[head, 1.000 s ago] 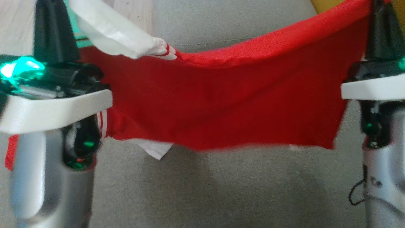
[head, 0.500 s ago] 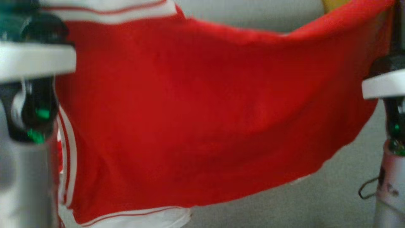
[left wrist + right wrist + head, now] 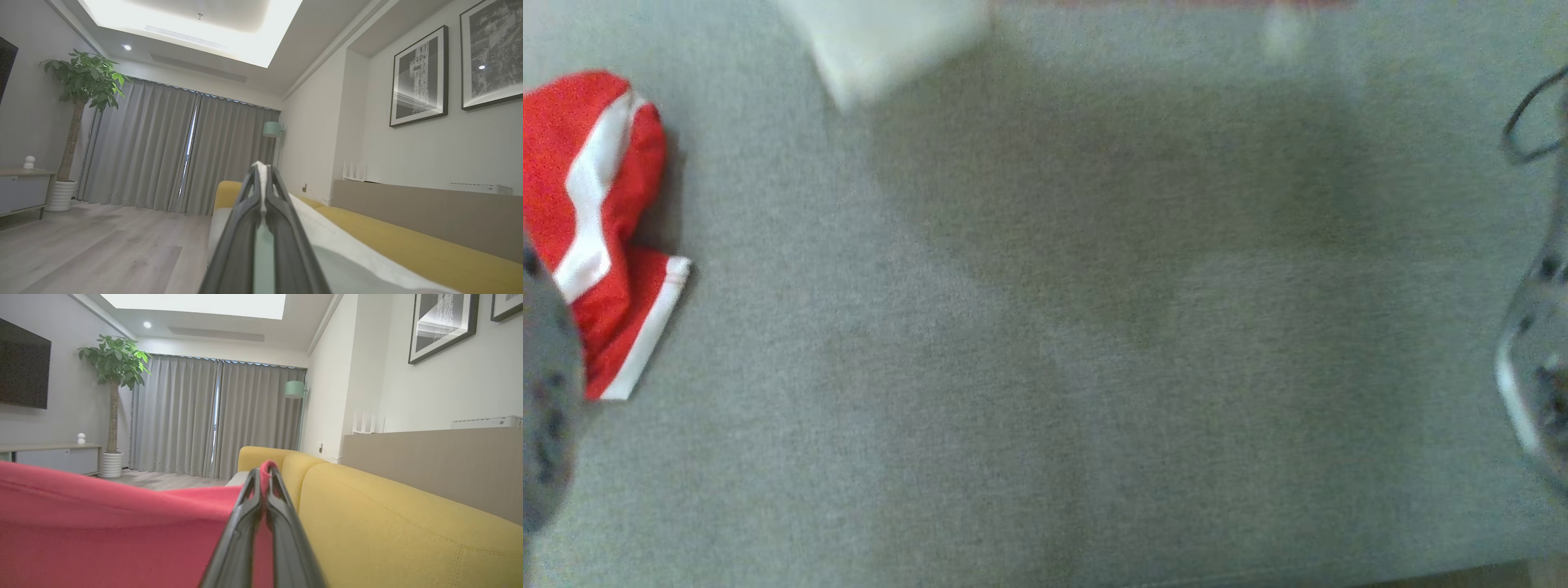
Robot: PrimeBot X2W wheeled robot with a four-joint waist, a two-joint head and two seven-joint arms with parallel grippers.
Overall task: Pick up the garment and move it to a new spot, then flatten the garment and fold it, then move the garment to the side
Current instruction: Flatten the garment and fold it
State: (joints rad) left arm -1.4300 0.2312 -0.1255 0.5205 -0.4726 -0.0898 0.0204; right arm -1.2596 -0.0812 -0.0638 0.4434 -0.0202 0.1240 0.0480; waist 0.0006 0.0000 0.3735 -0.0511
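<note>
Grey sofa seat takes up the head view, bare across its centre. A yellow backrest runs along the right of the right wrist view.

Left gripper: fingers pressed together, pinching a white edge of the garment. White cloth trails to the lower right of the left wrist view.

Right gripper: fingers pressed together on a red edge. The red body spreads to the lower left of that view.

The garment is held up between both grippers, above the seat. A red-and-white part shows at the left edge of the head view; whether it hangs or rests on the seat cannot be told.

Assessment: pick-up done, transfer to the new spot in hand. Outstanding: laying down, flattening, folding, moving aside.
</note>
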